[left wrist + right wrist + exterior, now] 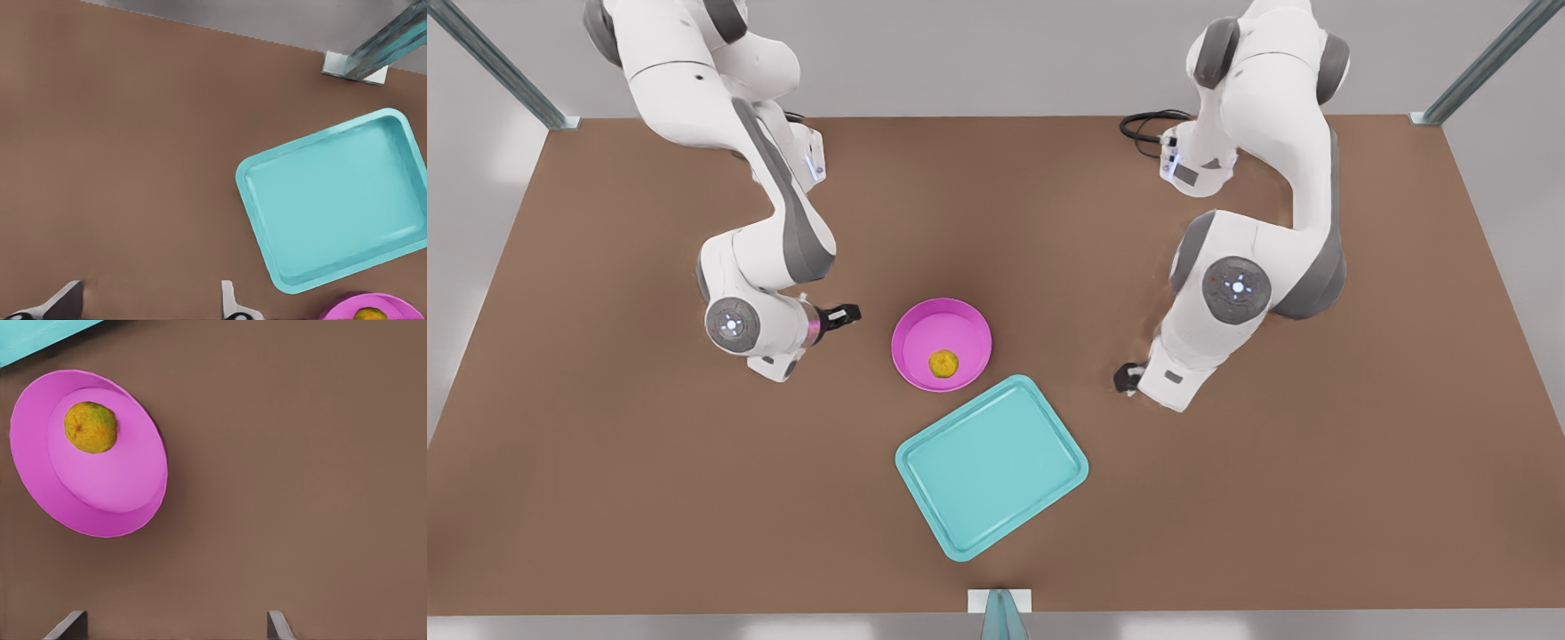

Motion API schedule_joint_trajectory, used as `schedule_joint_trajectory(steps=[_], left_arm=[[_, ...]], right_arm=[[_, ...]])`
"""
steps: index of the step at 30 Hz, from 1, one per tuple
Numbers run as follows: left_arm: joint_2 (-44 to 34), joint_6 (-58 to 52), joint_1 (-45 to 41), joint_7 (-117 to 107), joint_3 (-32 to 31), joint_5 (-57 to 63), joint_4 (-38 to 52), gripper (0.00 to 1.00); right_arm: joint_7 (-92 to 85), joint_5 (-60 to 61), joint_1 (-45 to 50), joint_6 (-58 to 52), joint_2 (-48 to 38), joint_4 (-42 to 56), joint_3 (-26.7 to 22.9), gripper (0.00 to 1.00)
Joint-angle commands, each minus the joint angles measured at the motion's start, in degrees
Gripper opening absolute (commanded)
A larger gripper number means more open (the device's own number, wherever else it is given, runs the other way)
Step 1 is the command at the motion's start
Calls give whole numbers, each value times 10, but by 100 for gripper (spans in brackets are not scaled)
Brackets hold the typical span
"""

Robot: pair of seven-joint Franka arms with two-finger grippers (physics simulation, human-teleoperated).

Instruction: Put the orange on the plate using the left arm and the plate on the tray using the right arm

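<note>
The orange (943,363) (91,427) lies in the pink plate (960,324) (113,487), on the side toward the tray. The plate stands on the table, its rim close to a corner of the teal tray (992,466) (333,200), which holds nothing. My right gripper (843,315) (175,621) is on the front view's left, a short way from the plate's rim, open and empty. On the front view's right, my left gripper (1126,378) (148,297) hangs low over bare table, open and empty. The plate's edge (347,308) and the orange (371,313) are well away from it.
The brown table (649,462) ends at a near edge with a small white bracket and post (1000,604) (363,63). A black cable (1143,129) lies by the base of the arm on the front view's right. Metal frame posts stand at the far corners.
</note>
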Motion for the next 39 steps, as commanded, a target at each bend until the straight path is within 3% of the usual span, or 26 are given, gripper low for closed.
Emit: schedule_joint_trajectory(steps=[1, 2, 3, 4, 6, 11, 14, 27, 28, 30, 34, 39], left_arm=[[-38, -247, 11, 272, 78, 3, 1, 100], [-92, -243, 172, 335, -64, 14, -20, 100], [-140, -200, 302, 334, -251, 131, -80, 100], [-243, -52, 305, 339, -251, 136, -213, 100], [-189, -137, 303, 343, -252, 133, -124, 100], [-168, -136, 304, 336, -252, 131, -122, 100], [-179, -141, 302, 335, -250, 132, -122, 100], [-183, -130, 304, 342, -227, 103, -121, 100], [-184, -130, 304, 342, -227, 103, -121, 100], [-184, -131, 303, 341, -231, 103, -121, 100], [-184, -129, 302, 338, -233, 103, -123, 100], [-184, -129, 302, 337, -233, 103, -123, 100]], right_arm=[[163, 29, 16, 122, 27, -6, 0, 100], [164, 30, 17, 154, 41, -12, 0, 100], [167, 31, 33, 194, 51, -20, 1, 100], [171, 52, 37, 229, 56, -29, 1, 100], [163, 62, 55, 329, 57, -76, 3, 100], [95, 91, 54, 458, 12, -210, 4, 100], [14, 188, 57, 466, 35, -213, 5, 100], [13, 189, 57, 467, 90, -197, 30, 100], [13, 189, 57, 467, 93, -197, 30, 84], [13, 189, 57, 466, 96, -194, 31, 61], [14, 189, 57, 466, 96, -193, 31, 33], [14, 189, 57, 461, 104, -182, 31, 22]])
